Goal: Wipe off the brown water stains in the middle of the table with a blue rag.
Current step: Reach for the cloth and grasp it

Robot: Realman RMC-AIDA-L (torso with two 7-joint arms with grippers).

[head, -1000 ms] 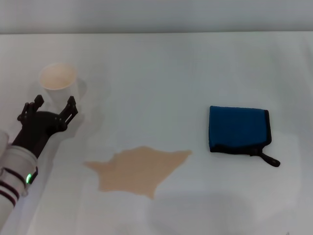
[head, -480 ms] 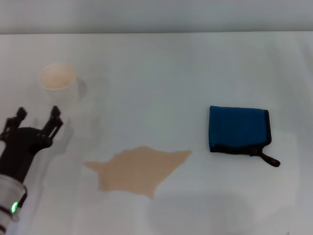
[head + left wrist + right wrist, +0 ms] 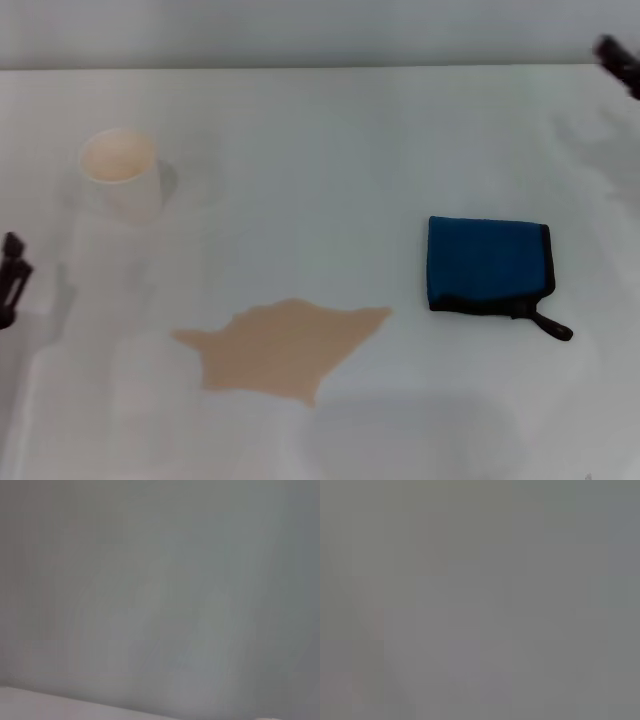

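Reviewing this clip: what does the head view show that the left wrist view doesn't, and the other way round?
Only the head view shows the blue rag lying flat, the brown water stains to its left and apart from it, a white paper cup, the left gripper at the left edge and the right gripper at the far right corner. The left wrist view adds nothing: a featureless grey blur with a pale strip along one edge. Shared: possibly the table, unconfirmed.

This looks like a staged test room or lab rather than a home. A plain white bench (image 3: 330, 150) fills nearly the whole head view, backed by a bare pale grey wall (image 3: 300, 30). The bench carries only a paper cup (image 3: 122, 172), a tan puddle (image 3: 285, 347) and a blue rag (image 3: 488, 265).
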